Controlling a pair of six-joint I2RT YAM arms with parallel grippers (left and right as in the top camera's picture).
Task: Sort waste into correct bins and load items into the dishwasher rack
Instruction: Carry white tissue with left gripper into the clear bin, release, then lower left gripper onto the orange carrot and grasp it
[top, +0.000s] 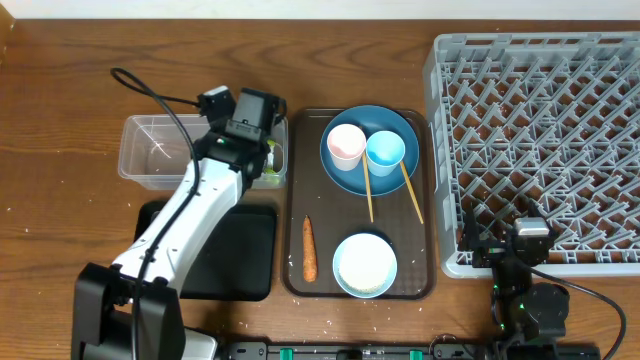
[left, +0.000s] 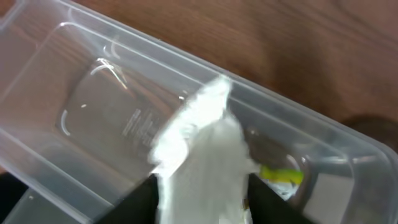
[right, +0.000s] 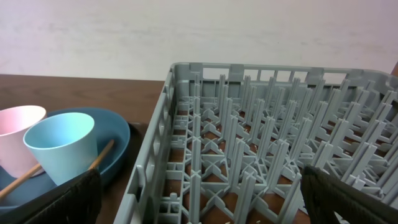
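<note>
My left gripper (top: 262, 163) is opening around the crumpled white-and-green paper wrapper (left: 199, 143) over the right end of the clear plastic tub (left: 93, 112), which also shows in the overhead view (top: 150, 150). The black tray (top: 235, 250) lies in front of the tub. The orange carrot (top: 309, 248) and the pale bowl (top: 365, 265) sit on the brown serving tray (top: 298, 200). The pink cup (top: 347, 145) and light-blue cup (top: 385, 150) stand on the blue plate (top: 350, 178). My right gripper (right: 199, 199) is open and empty at the front-left corner of the grey dishwasher rack (top: 540, 120).
Two wooden chopsticks (top: 368, 195) lean from the plate onto the serving tray. A few white specks lie on the table near the front edge. The left arm's cable loops over the table behind the tub. The rack's wall (right: 155, 143) stands just ahead of my right gripper.
</note>
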